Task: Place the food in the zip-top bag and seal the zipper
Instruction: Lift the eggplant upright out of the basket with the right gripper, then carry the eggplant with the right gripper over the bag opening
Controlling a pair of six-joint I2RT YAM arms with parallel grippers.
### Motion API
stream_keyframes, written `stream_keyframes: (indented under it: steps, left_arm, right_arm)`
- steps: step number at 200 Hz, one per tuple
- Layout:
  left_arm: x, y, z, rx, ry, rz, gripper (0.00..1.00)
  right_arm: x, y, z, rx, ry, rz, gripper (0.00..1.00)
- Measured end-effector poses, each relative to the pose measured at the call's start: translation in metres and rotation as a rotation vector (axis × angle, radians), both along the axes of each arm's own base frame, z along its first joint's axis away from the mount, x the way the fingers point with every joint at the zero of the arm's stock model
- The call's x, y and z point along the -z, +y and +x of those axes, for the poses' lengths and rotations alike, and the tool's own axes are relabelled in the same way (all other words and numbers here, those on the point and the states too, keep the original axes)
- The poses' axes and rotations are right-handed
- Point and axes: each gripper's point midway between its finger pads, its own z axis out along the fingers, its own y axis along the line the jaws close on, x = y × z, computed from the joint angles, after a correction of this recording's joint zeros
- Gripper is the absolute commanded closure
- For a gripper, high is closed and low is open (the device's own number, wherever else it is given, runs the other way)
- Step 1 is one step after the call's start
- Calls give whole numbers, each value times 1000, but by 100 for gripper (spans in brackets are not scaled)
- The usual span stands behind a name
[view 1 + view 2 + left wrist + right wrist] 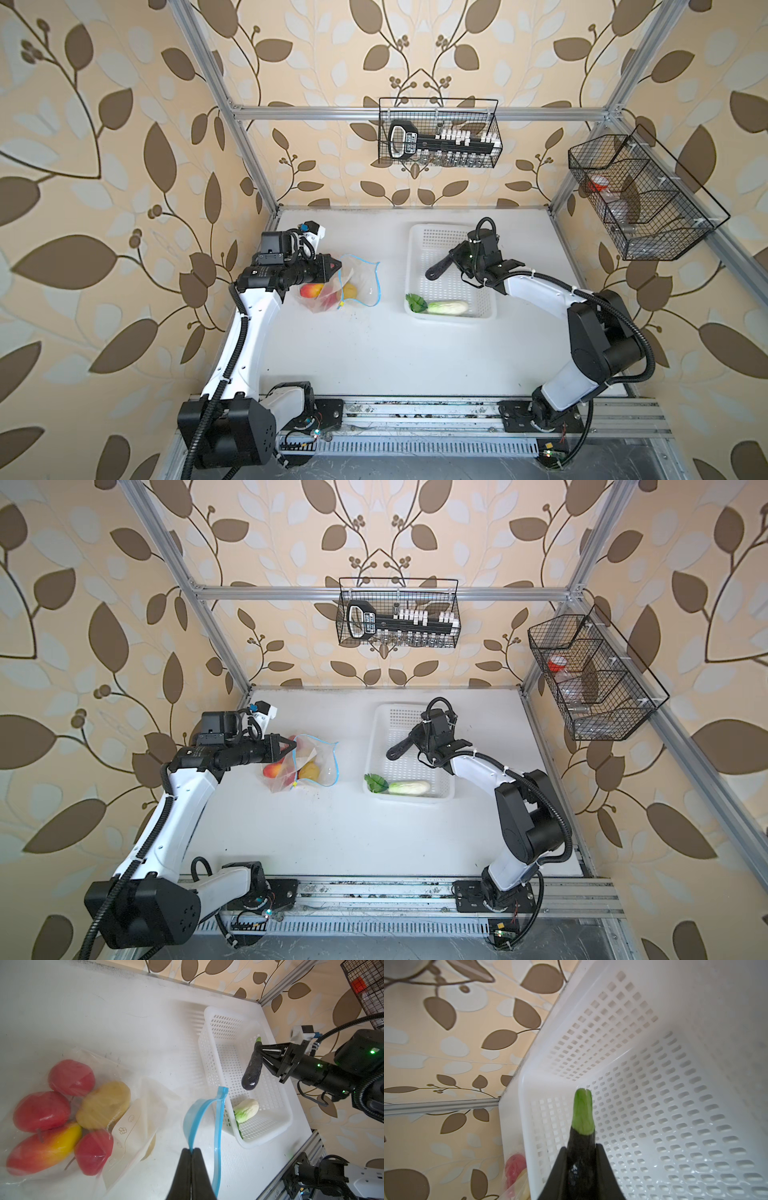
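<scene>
The clear zip-top bag (365,276) (322,758) lies left of centre with its mouth open. Inside it are three red apples (71,1077), two potatoes (104,1105) and a red-yellow fruit (45,1149). My left gripper (191,1149) (338,270) is shut on the blue zipper (220,1118) strip, lifting one lip. The yellow slider (341,304) sits at the near end. My right gripper (581,1148) (258,1049) is shut on the dark eggplant (252,1070) (438,268), held above the white basket (411,257) (266,1142). A cabbage (446,307) (247,1109) lies in the basket's near end.
Two black wire baskets hang on the frame, one at the back (440,133) and one at the right (640,195). The arms' base rail (415,415) runs along the table's front edge. Aluminium posts stand at the back corners.
</scene>
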Motion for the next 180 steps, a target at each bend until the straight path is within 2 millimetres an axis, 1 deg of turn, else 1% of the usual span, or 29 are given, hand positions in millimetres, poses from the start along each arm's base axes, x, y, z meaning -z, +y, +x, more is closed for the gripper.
stream_keyframes:
  steps: [25, 50, 64, 92, 124, 143, 180]
  left_arm:
    - [1, 0, 0, 5, 4, 4, 100]
    - [-2, 0, 1, 6, 10, 3, 100]
    - [-7, 0, 2, 6, 2, 4, 100]
    - [-24, 0, 4, 8, -28, 7, 100]
    - [-35, -1, 4, 9, -50, 8, 100]
    - [-40, -1, 5, 11, -57, 8, 100]
    - [-43, -7, 11, 27, -53, 5, 100]
  right_arm:
    - [-21, 7, -7, -13, -47, 0, 93]
    - [-35, 15, -14, -29, -78, -9, 93]
    - [-41, 19, -18, -38, -92, -16, 91]
    - [-54, 28, -24, -58, -128, -12, 90]
    - [-73, 42, -27, -87, -176, -11, 89]
    - [-89, 53, -29, -109, -213, -11, 89]
    - [-127, 79, -35, -159, -310, -15, 88]
